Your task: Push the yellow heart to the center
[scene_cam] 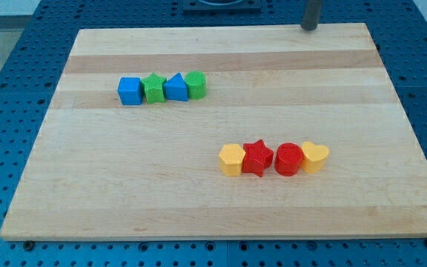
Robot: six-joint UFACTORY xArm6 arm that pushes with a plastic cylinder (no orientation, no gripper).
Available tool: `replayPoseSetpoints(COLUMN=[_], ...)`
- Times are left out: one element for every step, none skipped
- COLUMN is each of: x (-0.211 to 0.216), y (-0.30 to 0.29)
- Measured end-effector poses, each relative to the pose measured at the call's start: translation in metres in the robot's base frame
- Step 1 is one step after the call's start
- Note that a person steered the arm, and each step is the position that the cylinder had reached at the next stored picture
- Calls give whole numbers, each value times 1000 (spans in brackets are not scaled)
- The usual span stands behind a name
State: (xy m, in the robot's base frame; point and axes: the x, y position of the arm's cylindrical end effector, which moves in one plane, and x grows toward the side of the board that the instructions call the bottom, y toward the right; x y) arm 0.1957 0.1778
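Surface: pale wooden board of glued planks, lying on a blue perforated metal base that shows around all four edges.

Item 1, upper row, at about ten o'clock from the board's middle. Four plastic blocks side by side, touching or nearly so, listed from the view's left: blue cube block; green star-shaped block; blue triangular block; green round ridged block. The row tilts slightly up toward the view's right.

Item 2, lower row, at about four o'clock from the board's middle. Four plastic blocks close together, listed from the view's left: yellow hexagonal block; red star-shaped block; red round cylinder block; yellow heart-shaped block. The yellow heart is the last in the row on the view's right, just beside the red cylinder; contact between them cannot be confirmed.

Item 3, the arm's dark grey rod, entering from the view's top edge at about one o'clock. Its tip rests at the board's far edge, well apart from both rows, with the yellow heart at roughly six o'clock from it. The rod carries no jaws, so nothing opens or closes, and it touches no block.
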Motion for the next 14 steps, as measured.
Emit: replayPoseSetpoints(x=[-1,5,78,161,227,302,341,353,353,353,334,314,312,312], y=[0,0,23,69,88,86,78,56,45,20,-5,-24,-61,-89])
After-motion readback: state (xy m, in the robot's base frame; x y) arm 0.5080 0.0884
